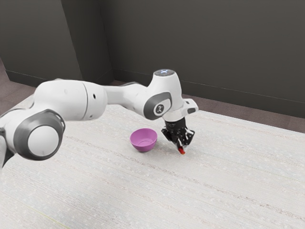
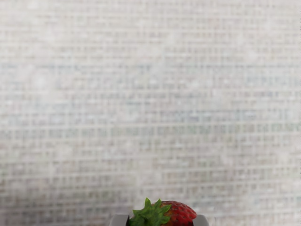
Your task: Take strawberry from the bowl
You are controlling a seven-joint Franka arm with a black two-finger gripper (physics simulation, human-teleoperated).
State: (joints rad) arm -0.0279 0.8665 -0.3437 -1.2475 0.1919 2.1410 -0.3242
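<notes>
My gripper [image 1: 181, 146] points down at the table, off the bowl's side toward the exterior view's right. It is shut on the red strawberry [image 1: 181, 150], whose lower end sticks out under the fingertips. In the wrist view the strawberry [image 2: 179, 213], with green leaves at one end, sits between the two fingertips of the gripper [image 2: 161, 221], touched from both sides. The magenta bowl [image 1: 144, 145] stands upright on the table; no fruit can be made out inside it.
The pale, streaked table [image 1: 119, 191] stretches around the bowl and under the arm. Behind its far edge are a brown floor and a dark wall [image 1: 205, 43].
</notes>
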